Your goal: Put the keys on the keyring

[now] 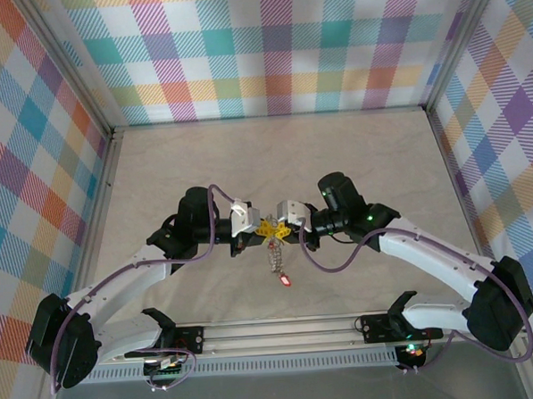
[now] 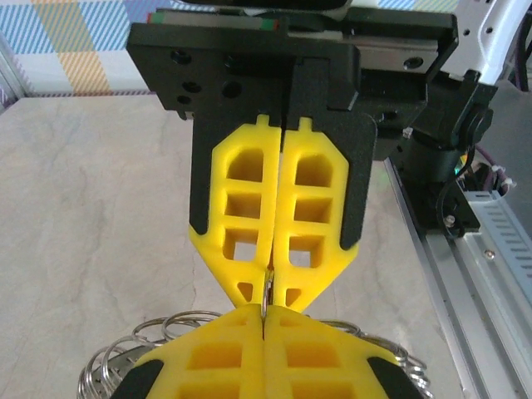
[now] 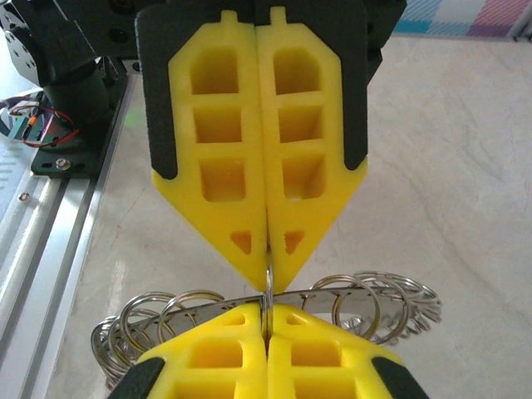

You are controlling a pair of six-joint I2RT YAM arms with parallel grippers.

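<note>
Yellow-fingered right gripper and left gripper, tip to tip over beige marbled tabletop inside plaid walls, clamp the keyring, silvery, scalloped with loops.

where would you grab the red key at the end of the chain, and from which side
Take the red key by its head, the broadest part showing, probably from the near side: the chain leaves its far end toward the left gripper and right gripper, both shut on a thin ring.

L end effector, R end effector both pinching keyring.
</note>
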